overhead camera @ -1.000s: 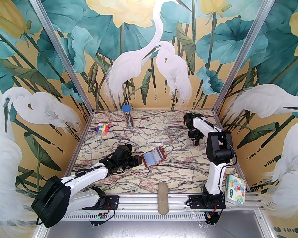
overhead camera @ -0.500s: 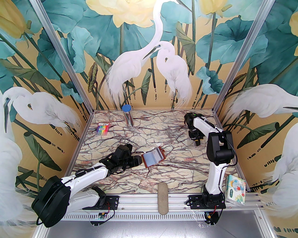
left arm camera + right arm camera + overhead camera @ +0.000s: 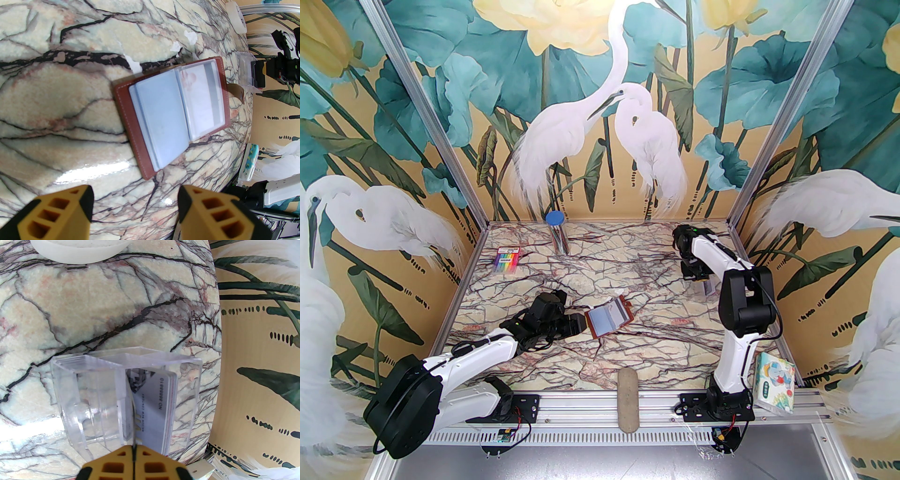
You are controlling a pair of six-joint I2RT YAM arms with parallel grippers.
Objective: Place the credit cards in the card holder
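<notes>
- The front of the credit cards (image 3: 161,401) reads "NO" and then a row of digits, mostly eights. The smaller line beside it ends in "NEW CENTURY".
- They stand on edge in a clear box (image 3: 93,392), lower middle of the right wrist view, with their long sides running up the frame.
- The right claw (image 3: 134,452) is pinched together on an edge-on card (image 3: 134,427) beside that stack. Its arm rises at the right of the overhead view, wrist bent down.
- The left claw (image 3: 134,206) stands apart and empty, just short of the card holder (image 3: 168,114). Its arm lies low, reaching in from the lower left.
- The holder lies open and flat mid-desk (image 3: 628,267), its spread running lower left to upper right in the overhead view.
</notes>
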